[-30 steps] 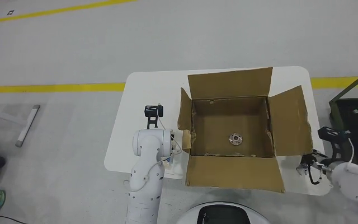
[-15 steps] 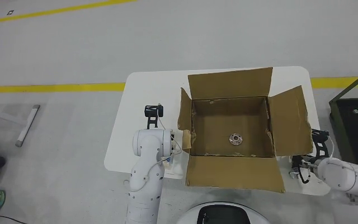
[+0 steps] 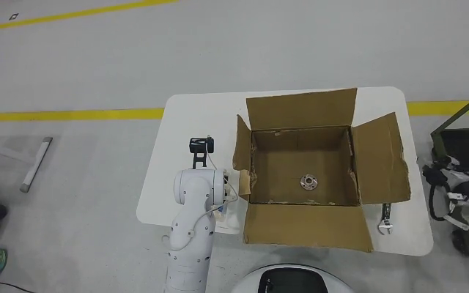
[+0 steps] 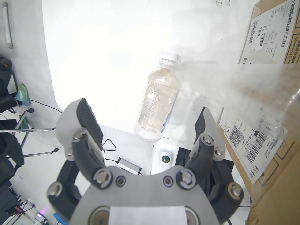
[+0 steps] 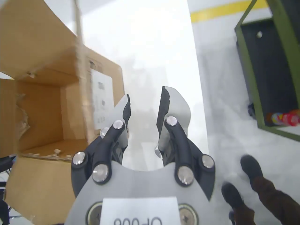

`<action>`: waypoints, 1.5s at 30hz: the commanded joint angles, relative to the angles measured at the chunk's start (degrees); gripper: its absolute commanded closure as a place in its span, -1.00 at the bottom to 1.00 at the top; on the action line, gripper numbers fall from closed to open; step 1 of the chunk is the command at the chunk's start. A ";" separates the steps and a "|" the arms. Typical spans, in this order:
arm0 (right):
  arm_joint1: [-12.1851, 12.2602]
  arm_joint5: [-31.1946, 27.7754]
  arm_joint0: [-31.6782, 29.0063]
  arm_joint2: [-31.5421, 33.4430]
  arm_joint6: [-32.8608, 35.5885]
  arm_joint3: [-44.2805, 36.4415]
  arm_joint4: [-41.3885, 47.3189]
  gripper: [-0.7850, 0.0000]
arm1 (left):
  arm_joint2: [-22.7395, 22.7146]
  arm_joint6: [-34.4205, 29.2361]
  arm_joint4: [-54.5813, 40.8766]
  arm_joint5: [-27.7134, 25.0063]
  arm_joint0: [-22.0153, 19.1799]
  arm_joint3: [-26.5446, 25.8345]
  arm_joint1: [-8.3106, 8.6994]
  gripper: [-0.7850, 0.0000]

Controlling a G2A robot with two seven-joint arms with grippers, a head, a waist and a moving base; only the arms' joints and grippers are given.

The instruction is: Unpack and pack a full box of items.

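Left hand (image 4: 143, 108): fingers spread wide, nothing held. It hangs over the worktop (image 4: 98, 47) close to the worktop's near edge.

Clear plastic bottle (image 4: 157, 99) lies on the worktop straight ahead of the left hand, lined up inside the gap between the two fingers but beyond the tips, not touched. Cap end points away from the hand, base end toward it, close to the worktop edge. Liquid inside, white cap on.

Cardboard box (image 3: 304, 172) stands just beside the bottle; its labelled outer wall runs alongside one finger of the left hand. All four flaps are folded out. A small metal ring (image 3: 308, 181) lies on the box floor about mid-way, well apart from both hands.

Right hand (image 5: 146, 97): fingers partly open with a narrow gap, empty. In the top view it sits off the worktop's right edge (image 3: 447, 192), with a green bin (image 3: 451, 139) just beyond it.

Small metal wrench (image 3: 385, 220) lies on the worktop between the right hand and the box, just off the corner of the near flap. The hand is well away from it, not touching.
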 commanded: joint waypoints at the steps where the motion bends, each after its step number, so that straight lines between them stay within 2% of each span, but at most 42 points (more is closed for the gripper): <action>1: 0.36 -2.91 3.02 -1.36 -2.10 0.61 -0.58 0.41 | 0.00 0.00 0.00 0.00 0.00 0.00 0.00 -1.00; 7: 0.95 -6.12 9.26 -11.08 -3.26 0.61 -2.47 0.41 | 0.00 0.00 0.00 0.00 0.00 0.00 0.00 -1.00; 14: 1.12 -5.85 11.20 -23.47 2.87 2.19 -4.70 0.36 | 0.00 0.00 0.00 0.00 0.00 0.00 0.00 -1.00; 18: 0.99 -5.66 16.00 -32.44 7.40 12.89 -9.03 0.19 | 0.00 0.00 0.00 0.00 0.00 0.00 0.00 -1.00; 23: 0.05 -3.20 24.67 -42.62 11.06 28.08 -13.38 0.08 | 0.00 0.00 0.00 0.00 0.00 0.00 0.00 -1.00; 27: -0.83 -2.21 30.07 -48.98 14.13 36.77 -17.17 0.06 | 0.00 0.00 0.00 0.00 0.00 0.00 0.00 -1.00; 28: -1.07 -1.65 31.16 -49.89 14.45 38.00 -17.23 0.00 | 0.00 0.00 0.00 0.00 0.00 0.00 0.00 -1.00; 29: -1.26 -0.93 31.91 -50.50 14.46 39.32 -17.40 -0.25 | 0.00 0.00 0.00 0.00 0.00 0.00 0.00 -1.00; 32: -1.66 -0.56 33.44 -51.86 14.91 42.43 -17.60 -0.28 | 0.00 0.00 0.00 0.00 0.00 0.00 0.00 -1.00; 36: -1.93 -0.53 34.59 -52.32 15.33 45.23 -17.89 -0.48 | 0.00 0.00 0.00 0.00 0.00 0.00 0.00 -1.00; 41: -2.20 -0.46 35.36 -52.88 16.20 47.61 -18.37 -0.40 | 0.00 0.00 0.00 0.00 0.00 0.00 0.00 -1.00; 44: -2.48 -0.58 35.61 -53.80 15.96 48.98 -18.45 -0.21 | 0.00 0.00 0.00 0.00 0.00 0.00 0.00 -1.00; 45: -2.57 -0.57 35.72 -54.10 15.79 49.28 -18.53 -0.07 | 0.00 0.00 0.00 0.00 0.00 0.00 0.00 -1.00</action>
